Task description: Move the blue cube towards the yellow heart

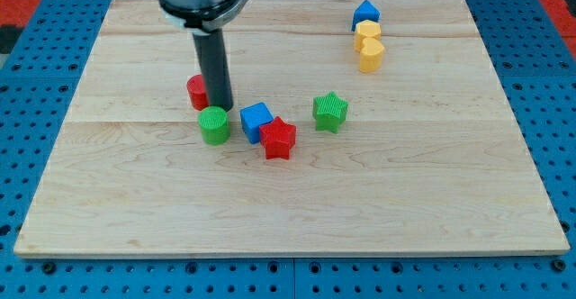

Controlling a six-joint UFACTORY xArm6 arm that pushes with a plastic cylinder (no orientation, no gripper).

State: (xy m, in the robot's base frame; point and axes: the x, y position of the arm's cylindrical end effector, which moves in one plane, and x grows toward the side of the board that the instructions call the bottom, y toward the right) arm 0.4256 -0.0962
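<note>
The blue cube (256, 120) lies near the board's middle, touching a red star (279, 139) at its lower right. The yellow heart (371, 55) sits at the view's upper right, just below a yellow block (366, 34) and a blue block (365, 13). My tip (220, 106) stands left of the blue cube, a short gap away. It is between a red block (197, 92) on its left and a green cylinder (214, 125) just below it. The rod hides part of the red block.
A green star (330, 111) lies right of the blue cube, roughly between it and the yellow heart. The wooden board (450, 182) rests on a blue perforated table.
</note>
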